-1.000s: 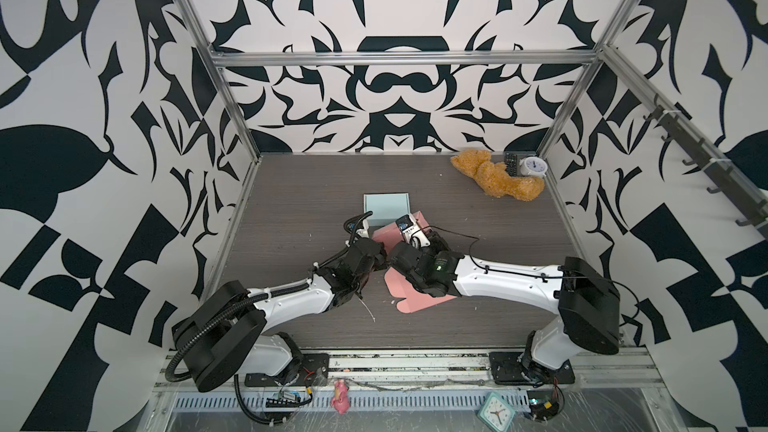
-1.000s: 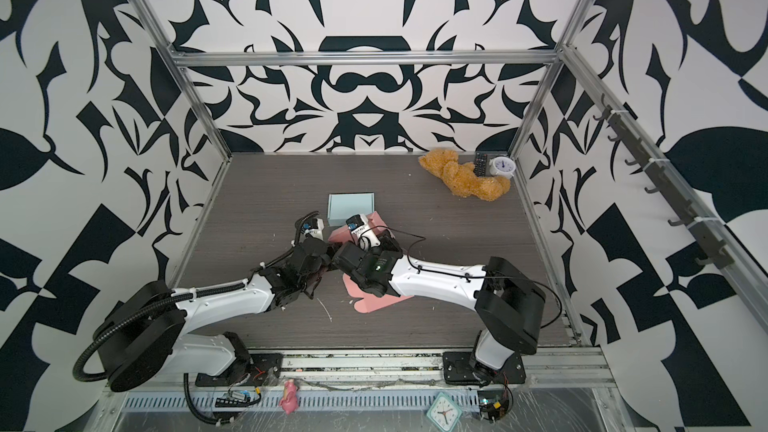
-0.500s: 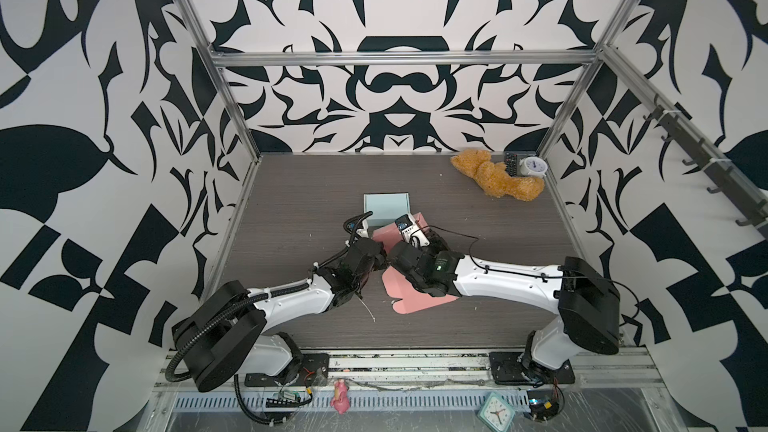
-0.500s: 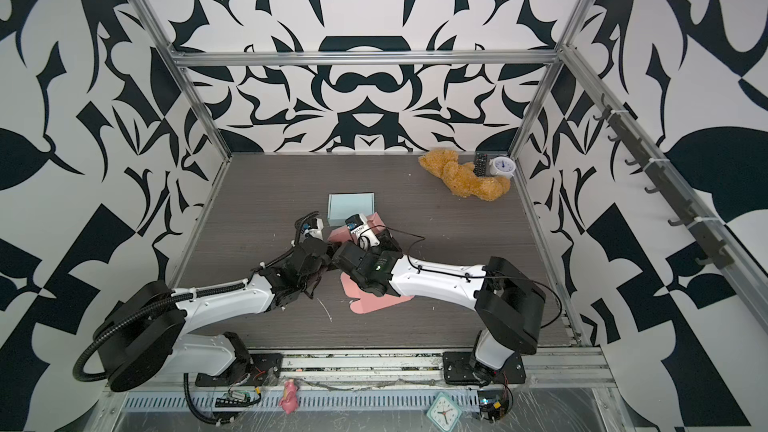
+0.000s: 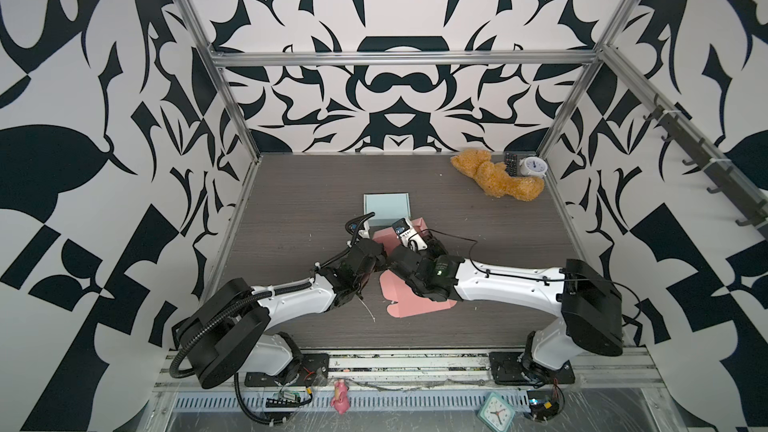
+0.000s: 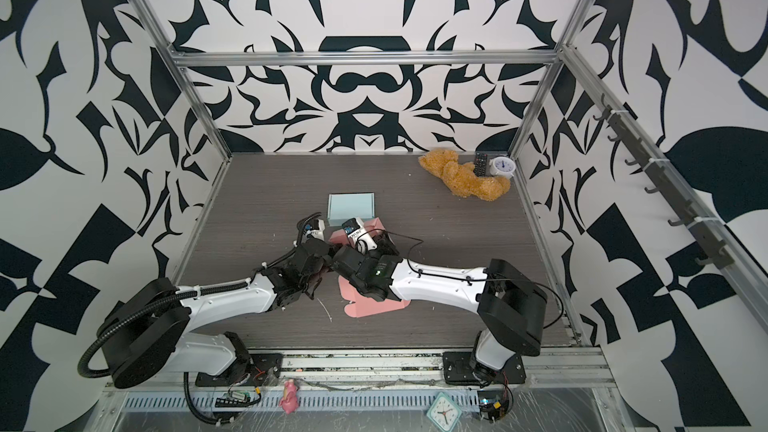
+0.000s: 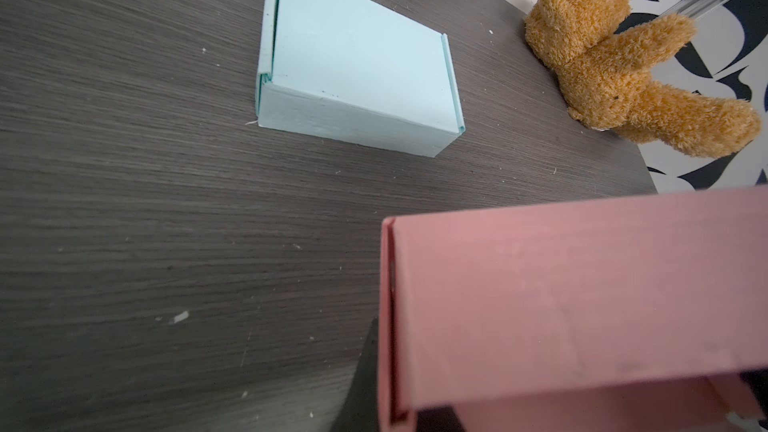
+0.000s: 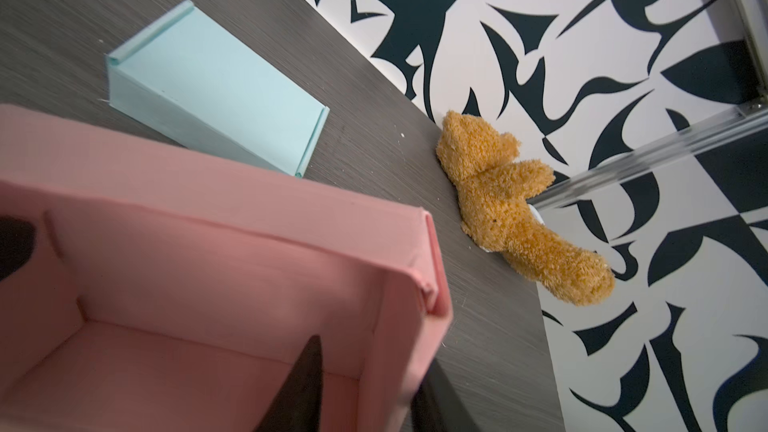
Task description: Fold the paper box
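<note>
Clamping the pink paper box [image 8: 208,284] by its nine-o'clock wall, the left gripper [image 7: 395,409] is closed tight; the right gripper [image 8: 365,401] straddles the three-o'clock wall, jaws parted. Just beyond at twelve o'clock sits a blue box [image 5: 386,207]; farther, at two, a teddy bear [image 5: 494,182].

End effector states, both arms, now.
Left end effector: closed on a wall of the pink box.
Right end effector: open, straddling a box wall, not gripping it.

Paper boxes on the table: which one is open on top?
The pink paper box, its inside visible; the light blue paper box has its lid shut.
</note>
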Controlling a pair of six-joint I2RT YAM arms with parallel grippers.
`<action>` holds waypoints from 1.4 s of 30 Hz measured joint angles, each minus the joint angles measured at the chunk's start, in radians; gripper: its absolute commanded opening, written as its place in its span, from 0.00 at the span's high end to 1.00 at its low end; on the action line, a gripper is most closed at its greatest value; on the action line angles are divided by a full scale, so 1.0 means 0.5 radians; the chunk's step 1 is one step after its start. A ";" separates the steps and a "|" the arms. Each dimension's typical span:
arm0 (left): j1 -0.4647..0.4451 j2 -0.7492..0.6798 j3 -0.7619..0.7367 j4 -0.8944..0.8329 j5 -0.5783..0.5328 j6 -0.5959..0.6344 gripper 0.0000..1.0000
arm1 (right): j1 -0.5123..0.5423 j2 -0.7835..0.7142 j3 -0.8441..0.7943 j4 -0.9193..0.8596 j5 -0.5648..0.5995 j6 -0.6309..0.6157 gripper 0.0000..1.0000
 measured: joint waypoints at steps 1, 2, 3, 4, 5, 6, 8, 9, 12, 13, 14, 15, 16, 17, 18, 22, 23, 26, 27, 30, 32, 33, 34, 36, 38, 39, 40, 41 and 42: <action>0.000 0.002 0.000 0.001 -0.004 0.002 1.00 | 0.015 -0.026 -0.010 0.005 -0.008 0.005 0.51; 0.000 0.002 0.000 0.000 -0.007 0.006 1.00 | 0.033 -0.055 -0.017 0.006 -0.015 0.014 0.48; 0.000 0.005 -0.001 0.001 -0.011 0.008 1.00 | 0.050 -0.083 -0.019 0.004 -0.021 0.024 0.46; 0.000 0.008 0.000 0.001 -0.013 0.012 1.00 | 0.063 -0.107 -0.019 0.002 -0.026 0.031 0.44; 0.000 0.011 -0.001 0.000 -0.019 0.015 1.00 | 0.078 -0.136 -0.019 -0.001 -0.032 0.043 0.43; 0.000 0.014 0.000 0.000 -0.024 0.021 1.00 | 0.090 -0.166 -0.020 -0.008 -0.040 0.053 0.41; 0.000 0.021 0.000 0.000 -0.032 0.038 1.00 | 0.108 -0.227 -0.023 -0.024 -0.065 0.077 0.40; 0.000 0.021 -0.001 -0.002 -0.035 0.051 1.00 | 0.115 -0.265 -0.026 -0.033 -0.083 0.084 0.40; 0.000 0.021 0.000 -0.002 -0.041 0.108 1.00 | 0.127 -0.369 -0.026 -0.087 -0.144 0.100 0.35; 0.000 0.020 0.000 -0.004 -0.041 0.129 1.00 | 0.127 -0.397 -0.024 -0.121 -0.170 0.103 0.33; 0.000 0.018 0.000 -0.003 -0.041 0.164 0.99 | 0.127 -0.429 -0.022 -0.159 -0.204 0.107 0.31; 0.000 0.011 -0.001 -0.004 -0.040 0.201 0.99 | 0.127 -0.457 -0.021 -0.193 -0.243 0.112 0.28; 0.000 0.004 -0.002 -0.004 -0.040 0.233 0.98 | 0.127 -0.487 -0.021 -0.220 -0.282 0.116 0.25; 0.000 -0.011 -0.002 -0.009 -0.040 0.278 0.98 | 0.127 -0.528 -0.021 -0.247 -0.333 0.118 0.23; 0.000 -0.033 -0.002 -0.014 -0.038 0.334 0.98 | 0.122 -0.579 -0.021 -0.265 -0.381 0.118 0.21; 0.000 -0.130 -0.005 -0.011 -0.001 0.559 0.97 | 0.027 -0.799 -0.009 -0.325 -0.639 0.114 0.18; 0.000 -0.166 -0.013 -0.012 0.023 0.629 0.97 | -0.032 -0.845 0.000 -0.336 -0.732 0.114 0.18; 0.000 -0.265 -0.043 0.002 0.099 0.806 0.96 | -0.249 -0.936 0.003 -0.334 -1.047 0.131 0.18; 0.000 -0.285 -0.056 0.013 0.126 0.860 0.96 | -0.311 -0.947 0.003 -0.330 -1.147 0.140 0.18; 0.000 -0.306 -0.114 0.074 0.204 1.001 0.95 | -0.464 -0.943 0.003 -0.316 -1.437 0.166 0.17; 0.000 -0.298 -0.153 0.109 0.257 1.078 0.95 | -0.499 -0.918 0.003 -0.307 -1.598 0.177 0.16; 0.000 -0.289 -0.173 0.137 0.288 1.116 0.94 | -0.507 -0.897 0.003 -0.299 -1.677 0.181 0.15; 0.000 -0.276 -0.182 0.151 0.310 1.147 0.94 | -0.517 -0.881 0.003 -0.291 -1.733 0.182 0.15; 0.000 -0.233 -0.195 0.208 0.361 1.212 0.94 | -0.545 -0.829 0.003 -0.272 -1.872 0.182 0.14; 0.000 -0.189 -0.207 0.277 0.397 1.261 0.93 | -0.578 -0.778 0.003 -0.252 -1.976 0.182 0.14; 0.000 -0.156 -0.208 0.314 0.416 1.286 0.93 | -0.603 -0.750 0.003 -0.240 -2.033 0.182 0.13; 0.000 -0.127 -0.208 0.341 0.429 1.304 0.93 | -0.627 -0.729 0.003 -0.228 -2.078 0.184 0.13; 0.000 -0.092 -0.208 0.373 0.444 1.324 0.93 | -0.658 -0.704 0.002 -0.215 -2.129 0.187 0.13; 0.000 -0.060 -0.208 0.401 0.458 1.341 0.93 | -0.687 -0.684 0.000 -0.201 -2.174 0.188 0.13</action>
